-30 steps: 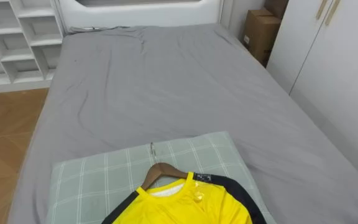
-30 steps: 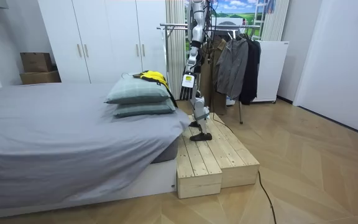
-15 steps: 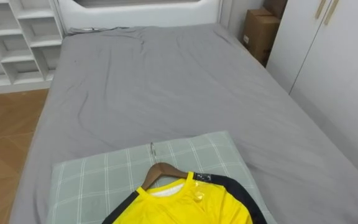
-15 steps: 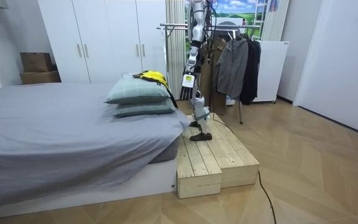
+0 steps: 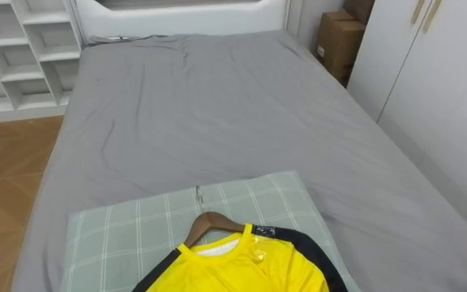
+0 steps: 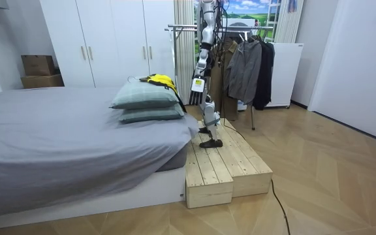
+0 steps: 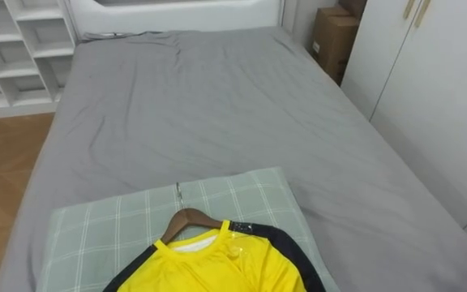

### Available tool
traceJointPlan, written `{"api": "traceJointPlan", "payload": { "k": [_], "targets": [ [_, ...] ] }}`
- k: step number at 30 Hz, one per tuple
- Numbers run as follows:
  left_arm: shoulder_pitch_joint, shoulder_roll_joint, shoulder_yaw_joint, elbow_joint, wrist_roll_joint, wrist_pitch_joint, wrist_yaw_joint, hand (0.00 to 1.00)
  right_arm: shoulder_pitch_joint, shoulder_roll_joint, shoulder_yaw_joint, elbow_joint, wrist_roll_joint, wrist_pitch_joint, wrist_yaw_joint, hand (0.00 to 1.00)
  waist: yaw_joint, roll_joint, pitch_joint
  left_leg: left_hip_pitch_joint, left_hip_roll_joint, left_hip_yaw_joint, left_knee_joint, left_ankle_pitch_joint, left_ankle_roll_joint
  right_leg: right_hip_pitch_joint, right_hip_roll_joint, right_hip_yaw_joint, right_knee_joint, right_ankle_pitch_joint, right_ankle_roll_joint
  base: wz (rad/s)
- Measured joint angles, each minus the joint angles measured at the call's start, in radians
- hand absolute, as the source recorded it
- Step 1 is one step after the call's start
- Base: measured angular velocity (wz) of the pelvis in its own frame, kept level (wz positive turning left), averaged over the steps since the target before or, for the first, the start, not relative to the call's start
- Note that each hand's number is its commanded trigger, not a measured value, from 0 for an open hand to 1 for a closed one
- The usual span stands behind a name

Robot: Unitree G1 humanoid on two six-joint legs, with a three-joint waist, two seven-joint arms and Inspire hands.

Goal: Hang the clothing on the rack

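Note:
A yellow shirt (image 5: 246, 266) with dark sleeves lies on a wooden hanger (image 5: 214, 221), whose metal hook (image 5: 199, 195) points up the bed. Both rest on a green checked pillow (image 5: 112, 231) at the near end of the grey bed (image 5: 217, 105). In the room view the shirt (image 6: 160, 79) tops two stacked pillows (image 6: 145, 98). I stand on a wooden platform (image 6: 220, 163) between the bed and a clothes rack (image 6: 183, 27), facing the bed. My left hand (image 6: 198, 83) hangs at my side, apart from the shirt.
Dark jackets (image 6: 245, 62) hang on the rack behind me. White wardrobe doors (image 5: 432, 73) and a cardboard box (image 5: 339, 39) stand to the bed's right, and a white shelf unit (image 5: 19, 53) to its left. Wooden floor lies around the platform.

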Motion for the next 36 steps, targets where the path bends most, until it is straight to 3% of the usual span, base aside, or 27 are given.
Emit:
{"api": "traceJointPlan", "payload": {
  "k": [7,12,15,18,23,27,31,36],
  "targets": [
    [0.019,-0.005,0.021,-0.016,0.0,-0.002,0.033,0.0,-0.003,0.0,0.001,-0.014,0.0,0.011,0.0,0.0,0.004,-0.004,-0.0006,0.01,0.0,0.018,-0.011,0.0,0.0,0.0,0.001,0.021,0.0,0.0,0.0,-0.07],
    [0.024,-0.012,0.033,-0.029,0.006,-0.019,0.106,0.0,0.0,0.001,0.001,-0.013,0.001,0.01,-0.014,0.0,0.015,-0.003,-0.0005,0.009,0.0,0.016,-0.009,0.0,0.0,0.0,0.001,0.02,0.0,0.0,0.0,0.0],
    [0.027,-0.012,0.075,-0.056,0.053,-0.023,0.192,0.0,0.002,0.0,0.001,-0.016,0.0,0.01,-0.029,0.0,0.021,-0.002,-0.0003,0.007,0.001,0.009,-0.009,0.0,0.0,0.002,0.001,0.007,0.0,0.0,0.0,0.07],
    [0.034,-0.007,0.143,-0.084,0.125,-0.038,0.34,0.0,0.002,-0.002,0.002,-0.021,-0.018,0.01,-0.047,0.0,0.028,0.001,-0.0011,0.009,0.0,0.001,-0.008,0.0,0.0,0.009,0.001,-0.001,-0.001,0.0,0.0,0.07],
    [0.034,0.003,0.19,-0.132,0.161,-0.046,0.526,0.0,0.001,-0.003,0.002,-0.021,-0.02,0.011,-0.055,0.0,0.028,0.003,-0.0015,0.009,0.0,-0.013,-0.006,0.0,0.0,0.016,0.0,-0.014,-0.001,0.0,0.0,0.09],
    [0.049,0.003,0.195,-0.189,0.164,-0.076,0.663,0.0,0.002,-0.003,0.002,-0.024,-0.031,0.011,-0.076,0.0,0.028,0.007,-0.0041,0.01,0.0,-0.015,-0.006,0.001,-0.001,0.017,0.0,-0.015,-0.001,0.0,0.0,0.0],
    [0.057,0.003,0.194,-0.207,0.172,-0.104,0.746,0.0,0.002,-0.004,0.002,-0.029,-0.038,0.011,-0.076,0.0,0.028,0.009,-0.0048,0.012,0.0,-0.017,-0.005,0.001,-0.001,0.02,0.0,-0.015,-0.001,0.0,0.0,0.0],
    [0.071,0.001,0.177,-0.328,0.226,-0.115,0.849,0.0,-0.005,-0.004,0.002,-0.037,-0.101,0.009,-0.108,0.0,0.025,0.012,-0.0071,0.007,0.0,-0.02,-0.003,0.001,-0.001,0.017,-0.001,-0.019,-0.001,0.0,0.0,0.0]
  ]
}}
